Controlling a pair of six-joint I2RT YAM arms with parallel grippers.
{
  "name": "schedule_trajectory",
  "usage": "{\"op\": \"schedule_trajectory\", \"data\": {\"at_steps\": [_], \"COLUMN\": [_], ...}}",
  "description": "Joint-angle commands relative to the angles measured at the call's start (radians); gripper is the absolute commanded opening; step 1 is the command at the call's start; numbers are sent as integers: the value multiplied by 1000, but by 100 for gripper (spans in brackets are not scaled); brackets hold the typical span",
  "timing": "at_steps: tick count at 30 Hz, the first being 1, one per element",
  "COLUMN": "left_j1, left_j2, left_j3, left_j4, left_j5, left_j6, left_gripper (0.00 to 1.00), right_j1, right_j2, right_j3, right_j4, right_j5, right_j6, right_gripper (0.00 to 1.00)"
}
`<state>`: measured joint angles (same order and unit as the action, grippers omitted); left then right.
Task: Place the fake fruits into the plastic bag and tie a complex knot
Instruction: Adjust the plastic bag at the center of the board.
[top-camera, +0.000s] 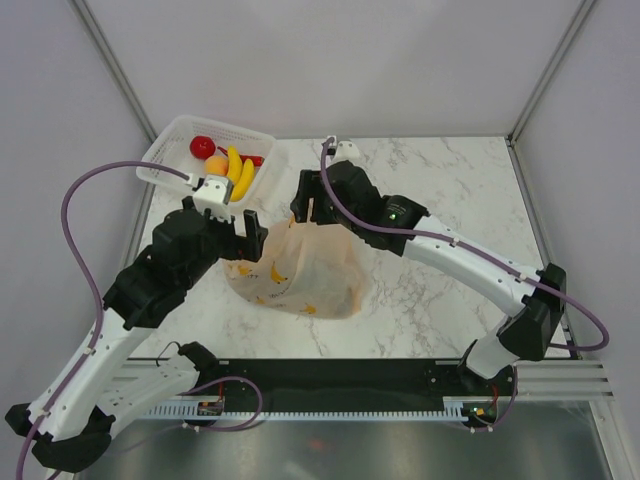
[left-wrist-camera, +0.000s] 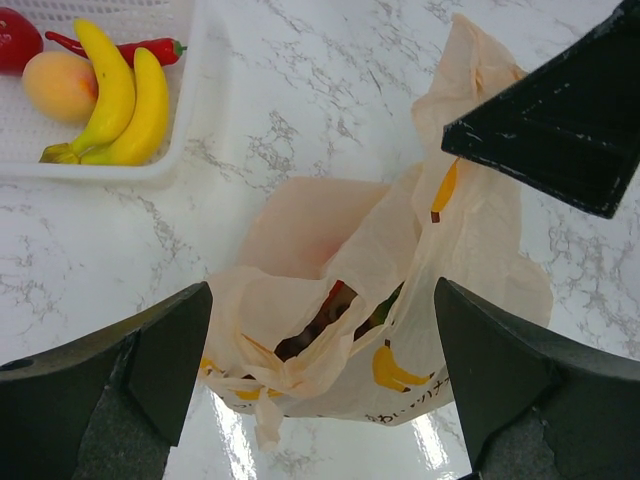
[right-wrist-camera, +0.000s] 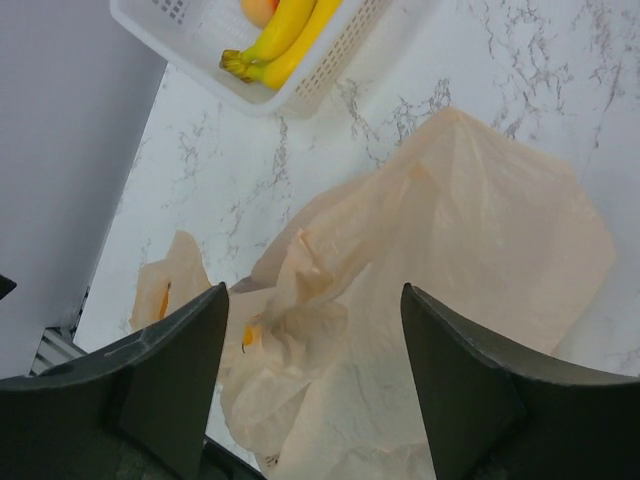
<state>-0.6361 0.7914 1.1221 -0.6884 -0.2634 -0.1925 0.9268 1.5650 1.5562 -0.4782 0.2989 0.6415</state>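
Observation:
The plastic bag sits slumped on the marble between both arms, peach-beige with banana prints. In the left wrist view its mouth gapes, and dark fruits show inside the bag. A bunched twist of handle strip hangs at its near edge; I cannot tell if it is a knot. My left gripper hangs open just above the bag's left side and touches nothing. My right gripper is open over the crumpled top of the bag. Bananas, a peach, an apple and a chili lie in the basket.
The white lattice basket stands at the back left, close behind the left gripper. A small white piece behind the right gripper is the mount on my right wrist. Frame posts and grey walls bound the table's sides.

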Motion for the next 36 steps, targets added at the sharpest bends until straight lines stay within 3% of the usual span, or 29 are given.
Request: {"op": "schedule_trajectory", "data": {"at_steps": [1,2,3,4,5,6,11,18,25,29,36], "left_j1": [3,3,3,4,3,3,3,3,3,3,3], "left_j2": [0,11,20,26,41,46,54,101,69,72,46], "left_j3": [-7,-8,-8,-7,-5,-7,-19,-22,-44,-38,-107], "left_j4": [-11,-14,-29,-40,-48,-66,-76,-76,9,38,56], "left_j5": [-25,-8,1,12,35,45,79,256,253,162,174], "left_j6": [47,66,74,83,97,103,131,186,315,378,559], "left_gripper": [100,100,100,100,99,99,98,90,91,91,88], "right_j1": [4,4,6,4,3,0,-97,-158,-158,-158,-160], "right_j2": [35,41,44,38,26,-6,-150,-229,-223,-240,-266], "right_j3": [62,67,70,65,56,33,-83,-206,-231,-257,-262], "right_j4": [53,61,61,61,61,61,62,61,79,96,96], "right_j5": [63,59,62,68,91,101,19,-64,-122,-121,-119], "right_j6": [30,26,23,18,12,6,-14,-52,-63,-62,-68], "right_gripper": [72,66,43,30,8,0,0,0,0,0,0]}}
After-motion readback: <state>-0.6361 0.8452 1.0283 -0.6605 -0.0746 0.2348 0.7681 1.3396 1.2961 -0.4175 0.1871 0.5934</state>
